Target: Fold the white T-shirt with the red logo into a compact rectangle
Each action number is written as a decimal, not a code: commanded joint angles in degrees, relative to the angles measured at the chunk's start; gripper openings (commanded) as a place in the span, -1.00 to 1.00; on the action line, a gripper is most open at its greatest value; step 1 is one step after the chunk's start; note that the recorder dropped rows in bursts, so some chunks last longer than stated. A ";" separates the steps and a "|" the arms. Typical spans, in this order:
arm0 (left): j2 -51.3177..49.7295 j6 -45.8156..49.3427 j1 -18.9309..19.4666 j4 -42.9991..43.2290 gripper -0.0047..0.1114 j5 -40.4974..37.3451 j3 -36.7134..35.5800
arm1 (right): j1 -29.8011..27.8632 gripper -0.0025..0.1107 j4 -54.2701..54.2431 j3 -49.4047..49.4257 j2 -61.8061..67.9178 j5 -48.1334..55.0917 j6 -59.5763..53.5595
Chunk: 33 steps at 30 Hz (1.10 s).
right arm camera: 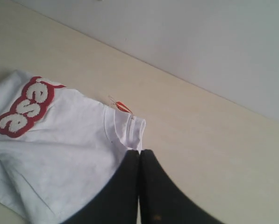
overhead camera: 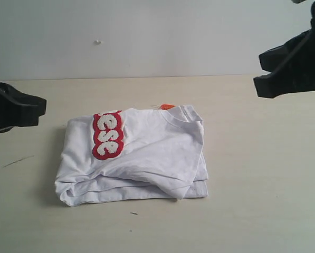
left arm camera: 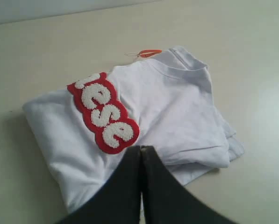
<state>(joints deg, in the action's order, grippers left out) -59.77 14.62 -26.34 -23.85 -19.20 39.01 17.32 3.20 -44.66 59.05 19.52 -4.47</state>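
**White tee lies folded on the table, both grippers pinched shut and empty**

We see the white T-shirt (overhead camera: 146,158) lying as a rough rectangular bundle on the pale wooden table (overhead camera: 263,184), about mid-table in the exterior view. Several stacked layers show along its near edge, and the top layer is a bit rumpled and sags over the near right corner.

The red logo (overhead camera: 107,136) sits on top of the bundle toward its left side. It runs away from the camera, and only some of the fuzzy white letters show before the strip wraps over the far fold.

The ribbed collar is at the far right corner, with the small orange tag (overhead camera: 168,106) poking out beside it onto the table.

The left gripper (left arm camera: 140,154) has its fingers pressed together with nothing between them. In its wrist view it hangs above the shirt's edge near the logo end. In the exterior view it sits off to the left, apart from the cloth.

The right gripper (right arm camera: 139,154) is likewise clamped on nothing. It is raised at the upper right of the exterior view, well apart from the shirt. Its wrist view shows the collar corner just past the fingertips.

A plain light wall (overhead camera: 146,31) sits behind the table.
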 commanded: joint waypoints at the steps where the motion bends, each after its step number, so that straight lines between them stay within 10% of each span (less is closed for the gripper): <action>1: 2.90 -0.33 -0.38 -0.62 -0.87 0.76 -0.79 | 0.02 -0.96 -0.25 0.85 -4.44 0.58 0.22; 19: 3.76 -0.10 0.48 -0.40 -0.87 0.64 -0.79 | 0.02 -0.96 -0.25 0.85 -7.37 0.51 0.22; 33: 33.82 13.54 23.48 1.01 -0.87 18.81 -27.79 | 0.02 -0.96 -0.25 0.85 -7.37 0.51 0.22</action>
<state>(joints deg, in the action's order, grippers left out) -30.00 28.18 -4.41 -22.86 -3.68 15.44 17.32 2.85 -44.10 52.00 20.32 -4.33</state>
